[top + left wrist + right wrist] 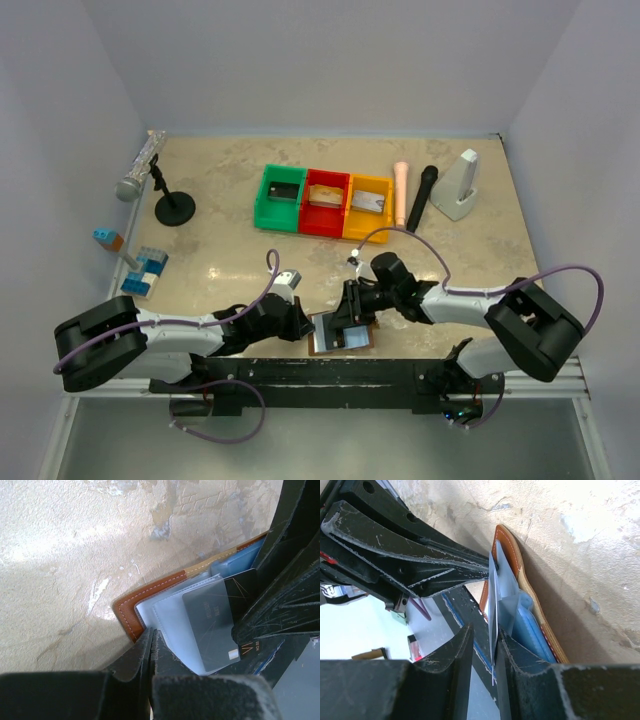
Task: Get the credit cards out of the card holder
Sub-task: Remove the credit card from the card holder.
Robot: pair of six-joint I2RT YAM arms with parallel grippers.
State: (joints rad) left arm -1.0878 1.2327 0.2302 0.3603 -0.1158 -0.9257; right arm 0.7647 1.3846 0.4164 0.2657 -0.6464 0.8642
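card holder (338, 336) lies open on table (230, 265), directly between the two grippers, grey-blue lining up. left gripper (151, 636) clenched on the holder's brown stitched edge (127, 614), fingers almost touching, pinning that side down. right gripper (485, 630) comes in from the opposite side, tips almost meeting the left gripper's. its fingers are closing on dark grey card (215, 622), only a thin gap left around it. from the right wrist the card shows edge-on between the fingers. card is partly out of a clear sleeve, far end under the right gripper's fingers (260, 605). well beyond both grippers: green bin (268, 205), red bin (312, 212), yellow bin (354, 215) in a row, each with a flat card inside.
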